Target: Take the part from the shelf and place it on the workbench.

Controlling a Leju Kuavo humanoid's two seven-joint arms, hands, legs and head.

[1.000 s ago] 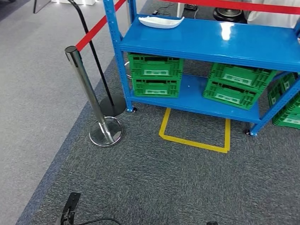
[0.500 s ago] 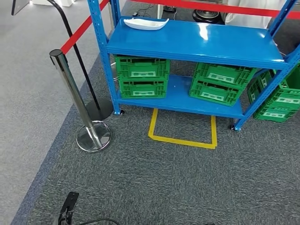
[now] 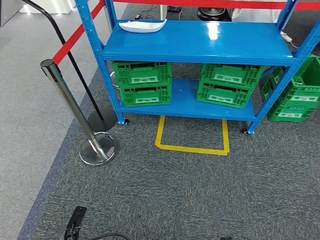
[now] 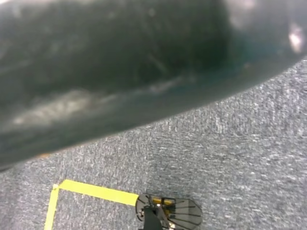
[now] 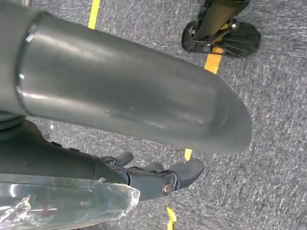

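- From the head camera I see a blue shelf (image 3: 196,45) ahead of me, standing on grey carpet (image 3: 181,195).
- The white part (image 3: 142,26) lies on the upper board of the shelf, at its far left corner, close to the left upright.
- It is a long, shallow, boat-like piece. Its long axis runs along the length of the shelf, side to side in my view, with one tapered tip pointing toward the left upright and the other toward the middle of the board.
- On the lower board sit two stacked green crates (image 3: 142,83) on the left and an equally high pair of green crates (image 3: 227,84) on the right, well apart from each other.
- More green crates (image 3: 298,97) stand just beyond the shelf's right leg.
- A square of yellow tape (image 3: 191,136) marks the carpet right in front of the shelf.
- A chrome post (image 3: 71,107) with a red belt (image 3: 77,35) stands to the left of the shelf, near a black round base (image 3: 102,120).
- My right hand (image 5: 159,175) hangs over the carpet; its dark fingers (image 5: 188,170) lie slightly spread and hold nothing.
- For my left hand I cannot tell the state: the left wrist camera gives me a dark blur over carpet.
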